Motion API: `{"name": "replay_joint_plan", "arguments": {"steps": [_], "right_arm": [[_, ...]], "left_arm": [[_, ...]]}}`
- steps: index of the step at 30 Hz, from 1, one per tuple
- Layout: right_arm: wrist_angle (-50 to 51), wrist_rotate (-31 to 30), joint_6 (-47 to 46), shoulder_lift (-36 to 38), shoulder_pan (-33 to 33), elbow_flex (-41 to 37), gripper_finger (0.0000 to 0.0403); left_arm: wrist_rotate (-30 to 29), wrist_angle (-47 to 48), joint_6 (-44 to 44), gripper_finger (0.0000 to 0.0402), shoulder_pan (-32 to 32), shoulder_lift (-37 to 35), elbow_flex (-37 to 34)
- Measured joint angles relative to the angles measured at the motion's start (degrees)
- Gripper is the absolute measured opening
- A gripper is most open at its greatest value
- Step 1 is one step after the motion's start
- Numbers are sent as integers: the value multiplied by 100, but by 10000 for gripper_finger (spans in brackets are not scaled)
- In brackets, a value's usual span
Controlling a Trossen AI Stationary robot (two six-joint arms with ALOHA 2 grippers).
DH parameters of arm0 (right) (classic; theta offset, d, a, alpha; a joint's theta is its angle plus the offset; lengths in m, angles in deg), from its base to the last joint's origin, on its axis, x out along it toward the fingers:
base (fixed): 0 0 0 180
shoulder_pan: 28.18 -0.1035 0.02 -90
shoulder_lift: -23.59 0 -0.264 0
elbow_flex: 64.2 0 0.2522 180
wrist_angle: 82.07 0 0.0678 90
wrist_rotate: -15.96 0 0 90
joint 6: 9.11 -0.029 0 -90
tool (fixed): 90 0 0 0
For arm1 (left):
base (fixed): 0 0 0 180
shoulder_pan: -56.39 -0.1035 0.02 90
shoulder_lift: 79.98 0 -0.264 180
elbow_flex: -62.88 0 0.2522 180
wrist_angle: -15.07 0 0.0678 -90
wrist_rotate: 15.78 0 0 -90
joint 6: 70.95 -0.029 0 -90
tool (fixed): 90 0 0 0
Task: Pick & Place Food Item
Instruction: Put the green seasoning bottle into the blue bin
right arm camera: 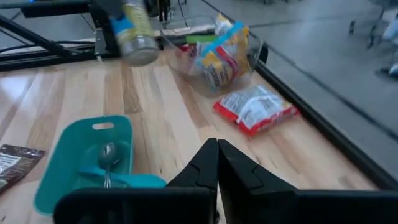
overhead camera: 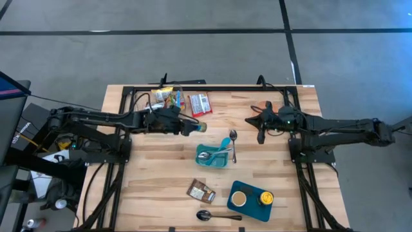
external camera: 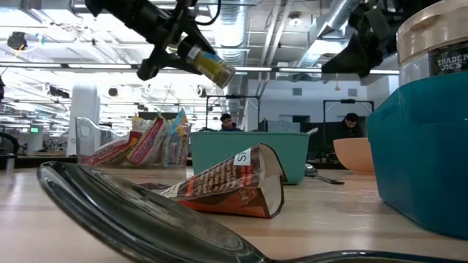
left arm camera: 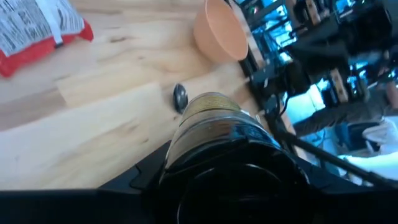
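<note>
1. Progress: your left gripper (overhead camera: 187,125) is clamped on a jar (overhead camera: 197,126) and holds it in the air, lying sideways, over the far-left part of the worktop (overhead camera: 154,180). So the pick looks done; the place is left, and you cannot tell from here where it should go.
2. Left side: behind the jar, at the far edge, sit a clear tub of snack packs (overhead camera: 168,97) and a red packet (overhead camera: 199,103). Keep clear of both if you back up.
3. Middle: the teal tray (overhead camera: 214,156) with a spoon in it lies just right of the jar and nearer you, a loose spoon (overhead camera: 233,143) beside it. Bare wood between jar and tray gives you room to lower.
4. Near edge: a brown packet (overhead camera: 200,191), another spoon (overhead camera: 215,216) and a blue tray (overhead camera: 251,200) with two jars crowd that strip.
5. Right side: your right gripper (overhead camera: 260,126) is moving with fingers pressed together, empty, over the far-right part, well apart from the jar.
</note>
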Motion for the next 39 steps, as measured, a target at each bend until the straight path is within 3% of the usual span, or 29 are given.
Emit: {"name": "replay_joint_plan", "arguments": {"steps": [6, 12, 20, 29, 33, 39], "right_arm": [[-562, -504, 332, -184, -779, 0, 0], [-1403, -835, 685, -869, -1292, 0, 0], [-1825, -837, 855, -1729, -1472, 206, 0], [-1796, -846, 859, -2449, -1461, 592, 3], [-1820, -958, 967, -2709, -1461, 820, 40], [-1838, -986, 1532, -3161, -1470, 1177, 152]], "left_arm": [[-2, -345, -1, 194, -32, 105, 4], [109, -1031, -28, 194, -25, 593, 7], [374, -1802, -46, 190, -133, 1272, 3], [398, -2024, -123, 193, -194, 1480, 4], [400, -2118, -127, 191, -194, 1480, 4], [400, -2131, -144, 195, -183, 1478, 4]]}}
